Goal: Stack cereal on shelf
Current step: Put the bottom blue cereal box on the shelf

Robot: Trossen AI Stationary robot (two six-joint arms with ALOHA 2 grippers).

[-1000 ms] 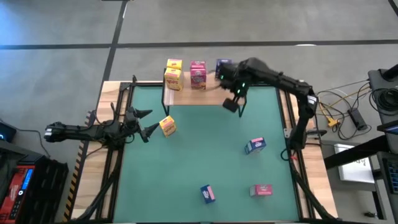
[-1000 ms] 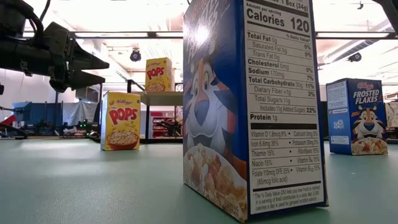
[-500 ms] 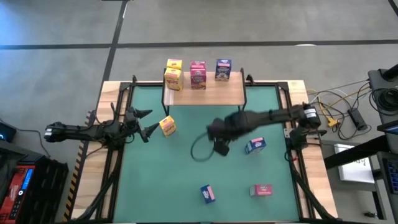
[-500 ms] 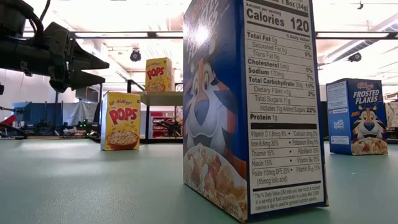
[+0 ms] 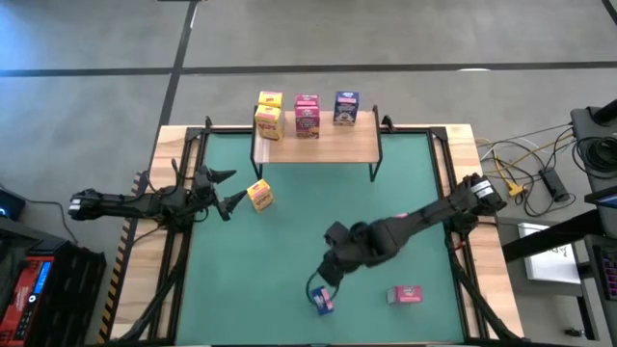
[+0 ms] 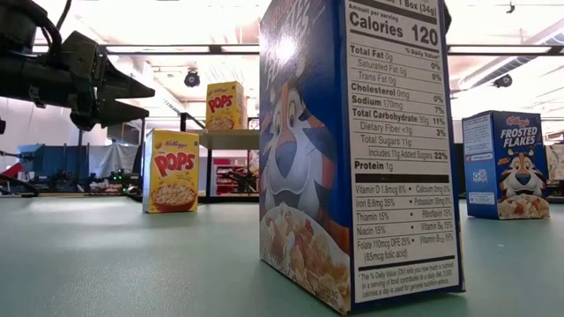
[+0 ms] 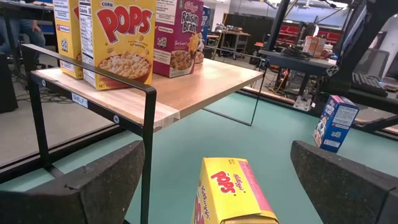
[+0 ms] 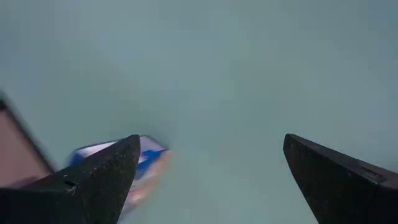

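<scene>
The wooden shelf [image 5: 314, 145] stands at the mat's far edge and carries two yellow cereal boxes [image 5: 268, 121], two pink ones [image 5: 307, 116] and a blue one [image 5: 346, 108]. A yellow box [image 5: 259, 195] stands upright on the mat just ahead of my open left gripper [image 5: 224, 190], showing between its fingers in the left wrist view [image 7: 233, 190]. My right gripper [image 5: 323, 282] hangs open, slanting down, over a blue box [image 5: 322, 302] near the front edge; that box [image 8: 146, 158] shows blurred beside one finger. A pink box [image 5: 405, 294] lies to its right.
The shelf's thin black legs [image 7: 148, 149] stand on the mat. In the low view the near blue box [image 6: 352, 150] fills the middle, and a second blue box [image 6: 507, 165] stands at the right. Cables [image 5: 525, 173] lie off the table's right side.
My right gripper has swung from the shelf's right front corner across the mat toward the near edge and leftward, sinking and turning about as it went, and now hangs over the blue box at the front. The boxes have not moved.
</scene>
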